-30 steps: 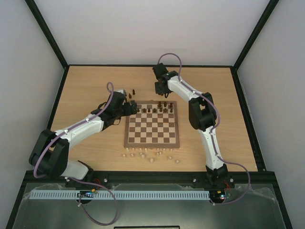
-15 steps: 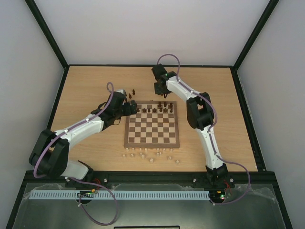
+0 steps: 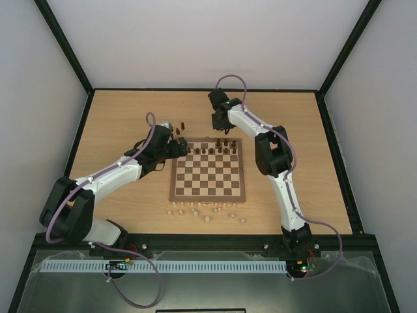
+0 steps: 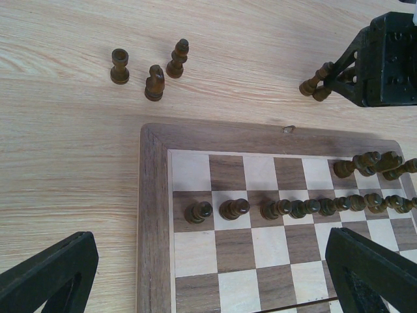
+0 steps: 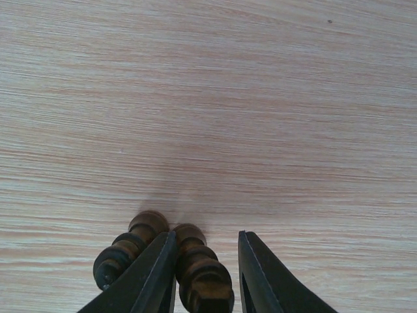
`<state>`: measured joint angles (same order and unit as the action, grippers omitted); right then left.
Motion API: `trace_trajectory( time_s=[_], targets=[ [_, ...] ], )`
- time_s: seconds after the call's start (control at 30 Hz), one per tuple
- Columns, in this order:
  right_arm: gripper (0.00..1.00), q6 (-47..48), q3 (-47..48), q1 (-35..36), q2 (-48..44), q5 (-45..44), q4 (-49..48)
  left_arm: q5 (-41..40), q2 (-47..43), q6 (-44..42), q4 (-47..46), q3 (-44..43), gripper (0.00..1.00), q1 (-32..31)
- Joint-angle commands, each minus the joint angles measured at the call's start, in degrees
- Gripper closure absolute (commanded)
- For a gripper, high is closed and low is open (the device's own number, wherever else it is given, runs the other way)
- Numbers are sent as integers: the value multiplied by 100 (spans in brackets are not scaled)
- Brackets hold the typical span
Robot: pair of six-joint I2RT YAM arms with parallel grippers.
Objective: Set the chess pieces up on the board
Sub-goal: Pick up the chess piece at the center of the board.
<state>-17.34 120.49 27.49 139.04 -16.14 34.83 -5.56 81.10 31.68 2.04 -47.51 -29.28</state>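
The board [image 3: 174, 189] lies mid-table. A row of dark chess pieces [image 4: 290, 208] stands on its second far rank, and a few more [image 4: 374, 162] stand on the back rank at the right. Three dark pieces [image 4: 154, 83] stand on the table beyond the board's far left corner. My left gripper [image 4: 208, 274] hangs wide open and empty over that corner. My right gripper [image 5: 206, 238] is low on the table behind the board. It is open around one dark piece [image 5: 199, 270], which touches the left finger with a gap to the right finger. A second dark piece [image 5: 127, 251] stands just outside the left finger.
Several pale beige pieces [image 3: 207, 212] lie scattered on the table in front of the board's near edge. Bare wooden tabletop [image 3: 293, 163] surrounds the board, and black rails and white walls bound it.
The right arm's elbow has shifted slightly left. Its gripper stays at the two pieces behind the board. The left arm has not moved.
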Motion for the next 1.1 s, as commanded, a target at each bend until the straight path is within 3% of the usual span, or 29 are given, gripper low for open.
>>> trace_trajectory(
  time_s=[0.0,0.47,1.07],
  targets=[
    [73,-29,160,-83,173,-93,238,-33,34,1,-74,80,1,30],
    [80,-16,134,-121,240,-65,165,-34,45,2,-80,87,1,36],
    [80,-36,142,-168,413,-33,180,-33,38,-3,-84,87,1,37]
  ],
)
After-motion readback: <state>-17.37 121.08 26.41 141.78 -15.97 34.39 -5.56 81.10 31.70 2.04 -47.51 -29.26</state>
